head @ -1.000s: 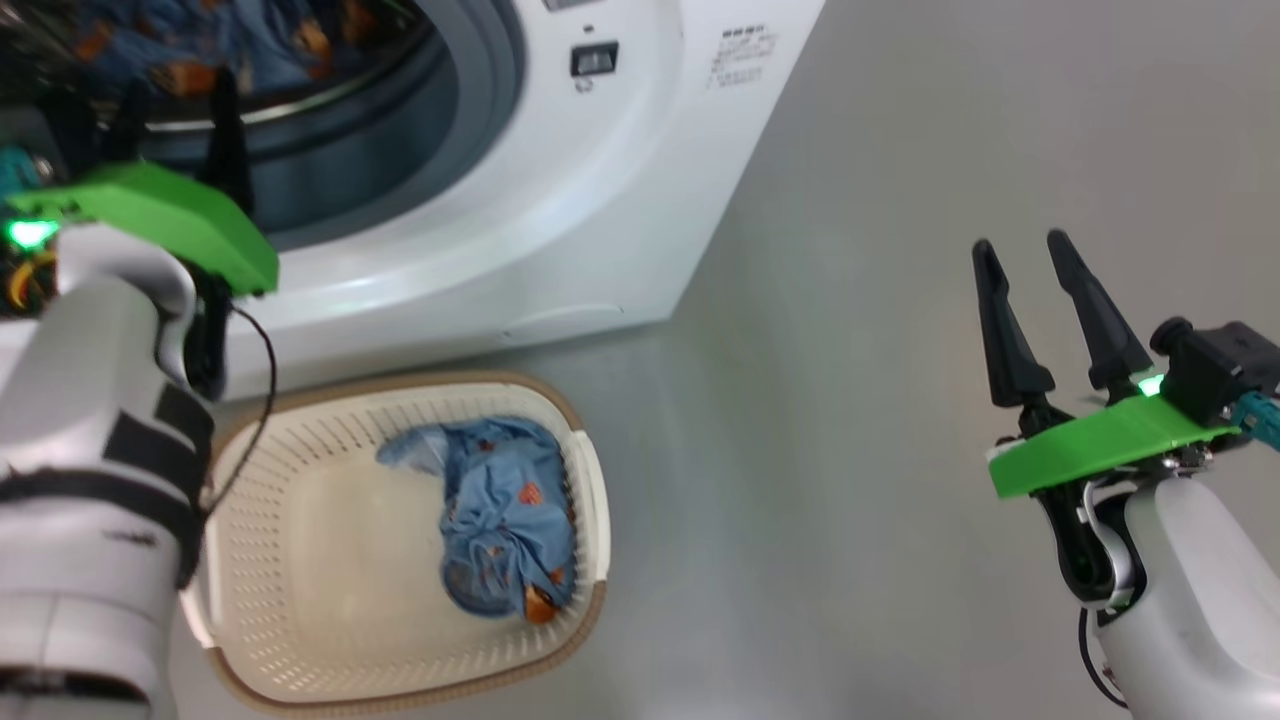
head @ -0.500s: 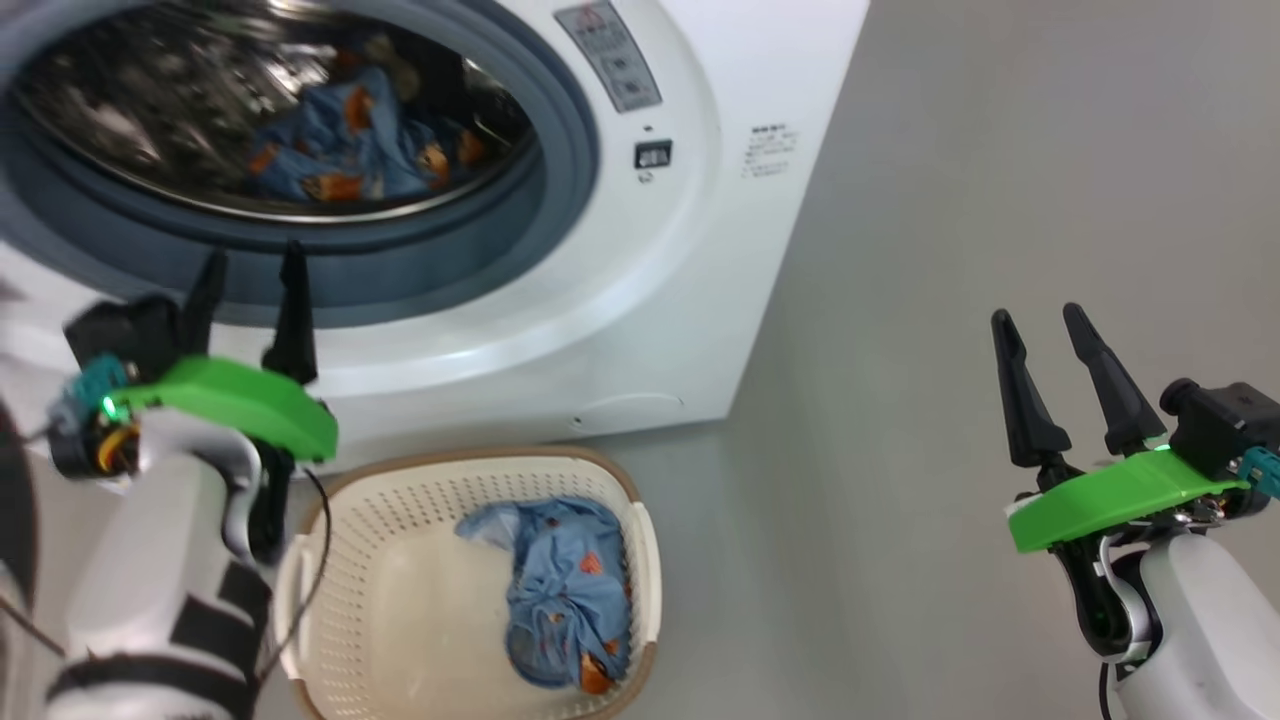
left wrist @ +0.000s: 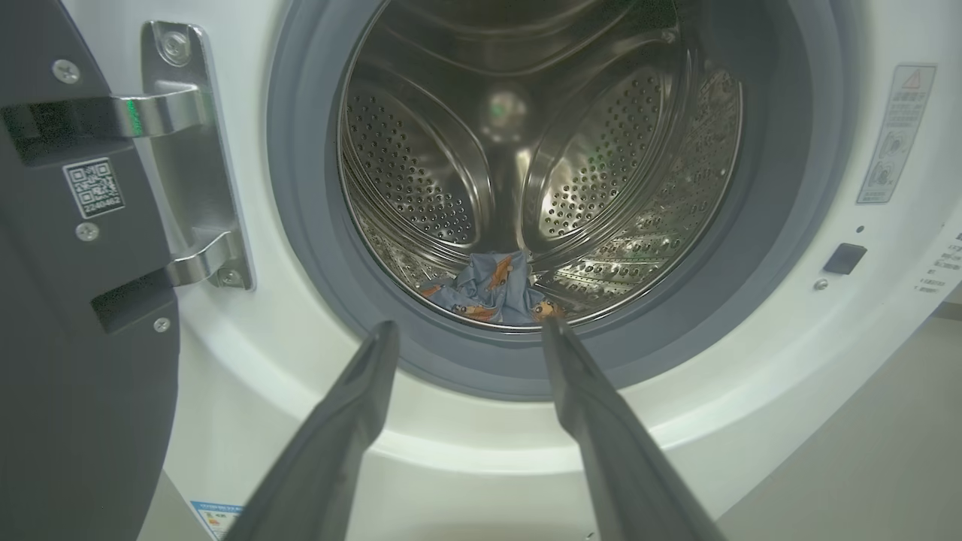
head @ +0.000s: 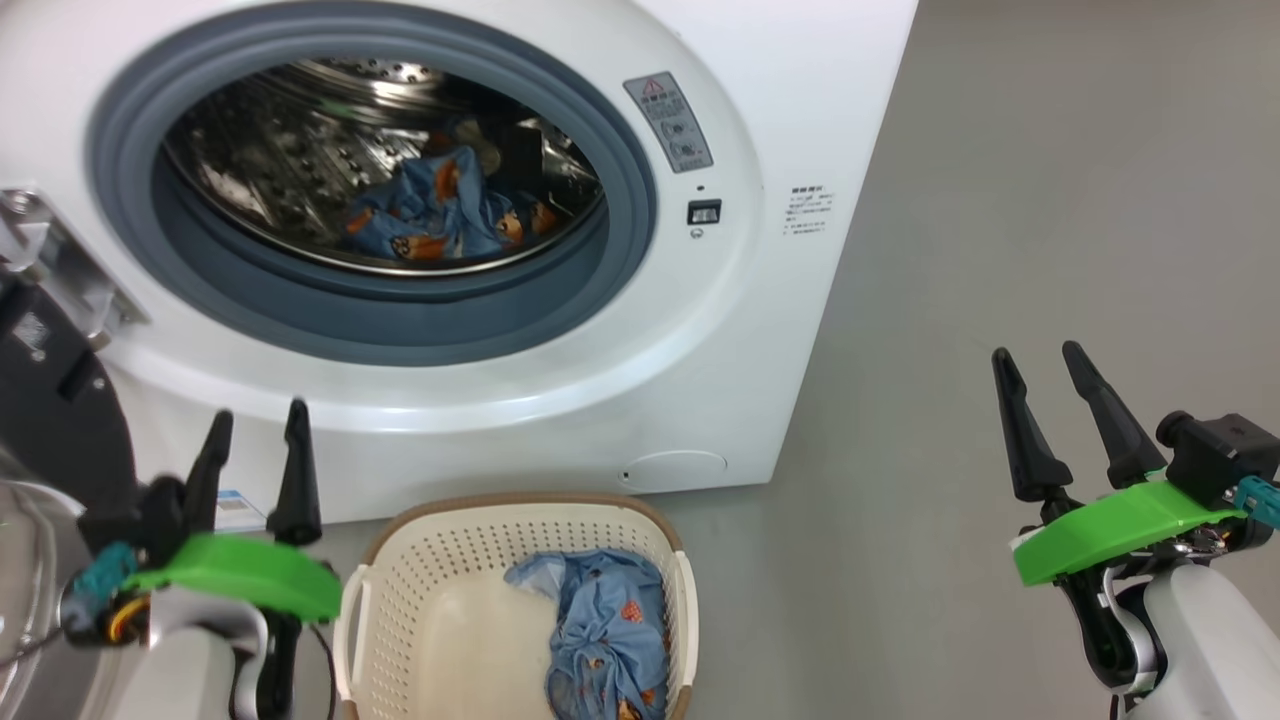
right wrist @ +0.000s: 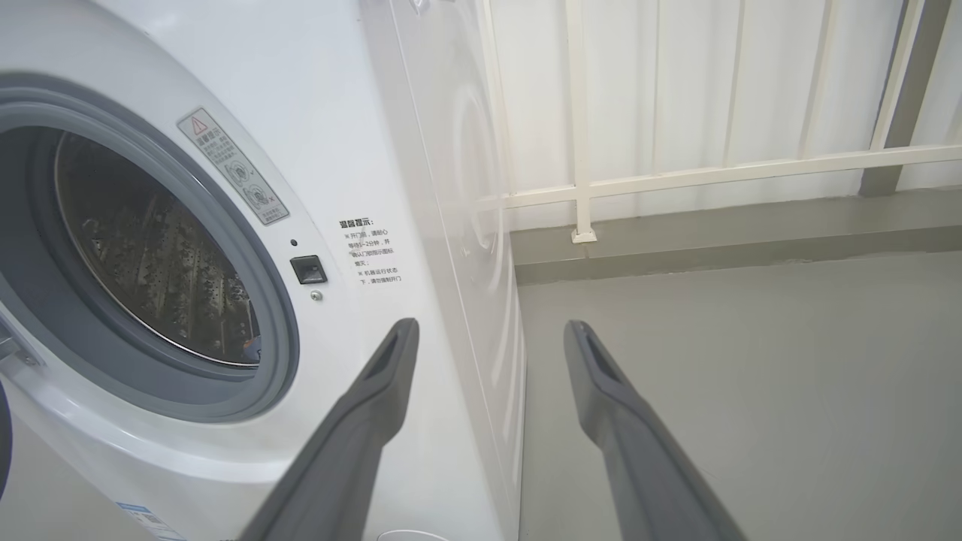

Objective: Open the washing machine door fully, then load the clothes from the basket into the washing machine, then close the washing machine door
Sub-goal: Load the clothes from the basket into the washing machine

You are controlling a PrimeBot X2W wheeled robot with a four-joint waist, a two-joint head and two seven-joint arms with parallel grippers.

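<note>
The white washing machine (head: 760,330) stands with its steel drum exposed, and light-blue printed clothes (head: 440,215) lie at the drum's bottom (left wrist: 492,289). The washing machine door (head: 50,400) is swung open at the far left, its dark grey inner face showing (left wrist: 68,300). Below the machine, the cream basket (head: 400,560) holds more blue clothes (head: 605,630) on its right side. My left gripper (head: 259,412) is open and empty, left of the basket, pointing at the drum mouth (left wrist: 470,327). My right gripper (head: 1036,352) is open over the floor to the right (right wrist: 490,324).
A steel hinge bracket (left wrist: 195,158) joins the door to the machine's front. Grey floor (head: 1000,200) stretches to the right of the machine. A white railing (right wrist: 676,176) and pale wall stand behind it.
The head camera has tilted up, so the drum now sits in full view. My left gripper has drawn back from the drum mouth and up a little beside the basket. The right gripper has risen a little.
</note>
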